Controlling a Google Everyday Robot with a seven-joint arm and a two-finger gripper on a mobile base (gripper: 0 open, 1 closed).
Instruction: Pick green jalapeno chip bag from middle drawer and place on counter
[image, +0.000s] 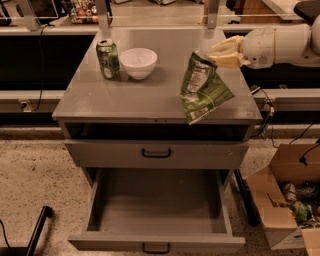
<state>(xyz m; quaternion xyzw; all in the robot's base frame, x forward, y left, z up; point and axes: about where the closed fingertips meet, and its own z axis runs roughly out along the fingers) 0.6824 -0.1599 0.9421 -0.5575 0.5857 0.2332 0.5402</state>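
Observation:
The green jalapeno chip bag (202, 90) hangs from my gripper (216, 54) over the right part of the counter (140, 95). The gripper's pale fingers are shut on the bag's top corner, and the white arm reaches in from the right. The bag's lower end is at or just above the counter surface near its front right edge. The middle drawer (157, 235) is pulled fully out below and its inside looks empty.
A green drink can (108, 59) and a white bowl (138, 62) stand at the counter's back left. A shut drawer front (156, 153) sits above the open one. A cardboard box (290, 205) with items is on the floor at right. Cables hang at the cabinet's right side.

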